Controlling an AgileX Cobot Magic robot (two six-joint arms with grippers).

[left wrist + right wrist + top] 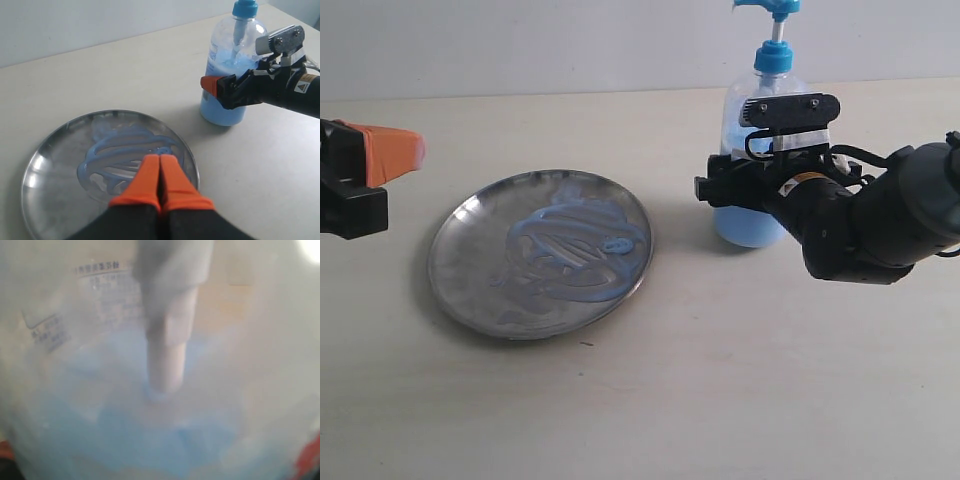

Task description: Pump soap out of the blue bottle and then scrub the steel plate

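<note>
Tabletop (740, 400): flat, matte, pale beige with a faint streaky grain. It fills most of the exterior and left wrist views, and soft grey shadows lie on it.
Wall (520, 40): plain, off-white, unmarked, rising directly behind the tabletop's far edge.
Speck (588, 344): one small dark spot on the tabletop, toward the near side in the exterior view.

You see the steel plate (470, 260) from the exterior and left wrist views; the right wrist view hugs the blue bottle (100, 415).
</note>
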